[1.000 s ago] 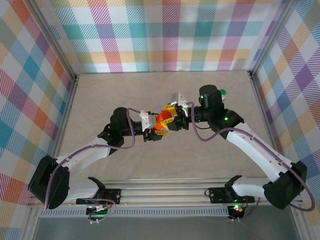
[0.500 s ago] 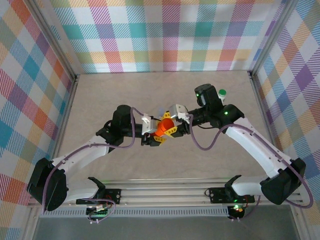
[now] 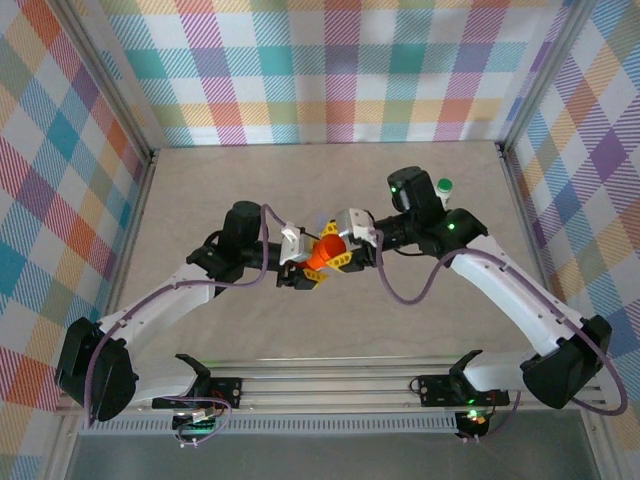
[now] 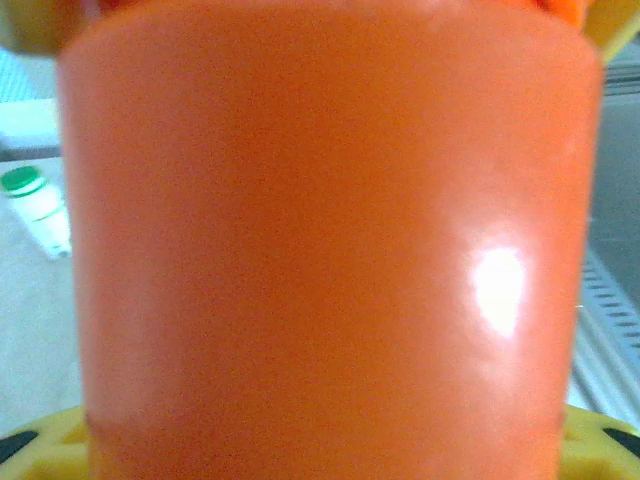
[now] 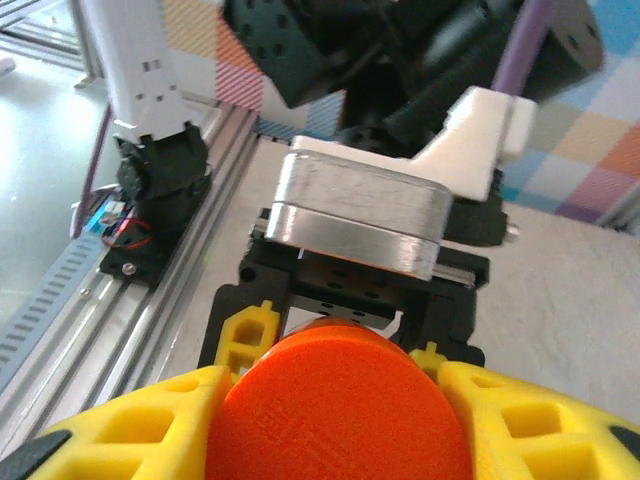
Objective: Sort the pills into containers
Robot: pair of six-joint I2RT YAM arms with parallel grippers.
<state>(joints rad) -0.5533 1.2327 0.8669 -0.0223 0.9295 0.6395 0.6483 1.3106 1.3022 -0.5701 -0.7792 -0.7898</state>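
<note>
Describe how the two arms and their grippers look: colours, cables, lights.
The left arm and the right arm have white shells with black joints and bases. A purple cable loops along each. Small green lights glow on the right arm's joints. The left gripper and the right gripper have yellow ribbed fingers on black bodies, with a silver block and white mount behind.

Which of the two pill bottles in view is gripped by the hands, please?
The all-orange bottle, clamped between the left hand and right hand; the green-capped whitish bottle sits apart near the right arm, touched by neither.
</note>
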